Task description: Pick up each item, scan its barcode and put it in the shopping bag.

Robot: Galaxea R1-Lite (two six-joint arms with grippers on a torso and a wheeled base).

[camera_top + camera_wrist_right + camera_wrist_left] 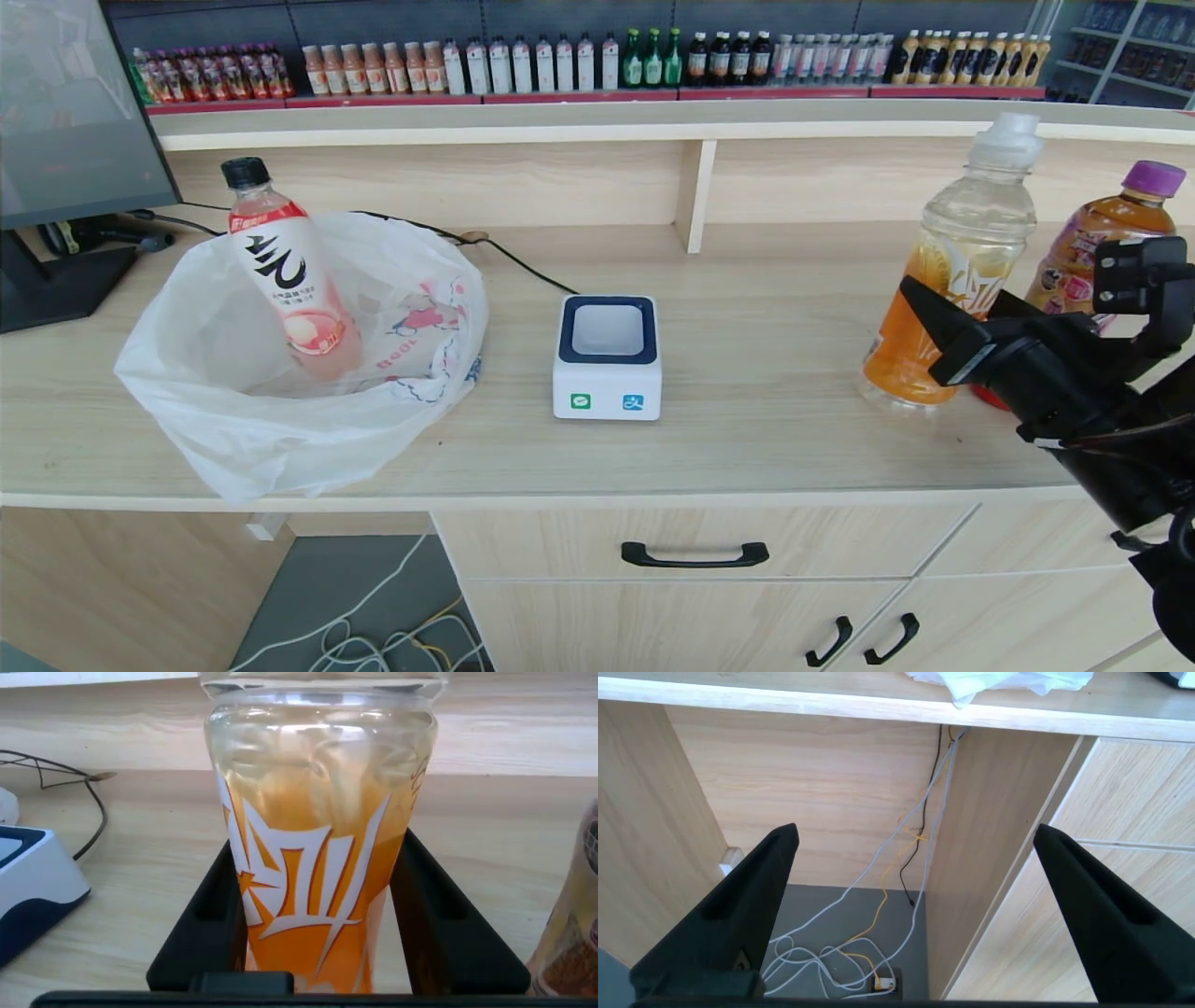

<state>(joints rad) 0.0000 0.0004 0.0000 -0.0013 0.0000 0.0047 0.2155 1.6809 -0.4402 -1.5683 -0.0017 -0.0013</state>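
An orange drink bottle [962,252] with a white cap stands upright on the wooden counter [747,439] at the right. My right gripper [924,313] is shut on its lower body; in the right wrist view the bottle [318,812] fills the gap between the fingers [201,933]. The white shopping bag [233,420] sits open at the counter's left, with a pink bottle [289,271] leaning inside it. The white and blue barcode scanner [607,359] stands in the middle. My left gripper [915,915] hangs open below the counter's edge, holding nothing.
A brown bottle with a purple cap [1102,233] stands just behind the orange one. A monitor [75,103] is at the far left, and a black cable [523,261] runs behind the scanner. Drawers [695,555] and loose floor cables [850,952] lie below.
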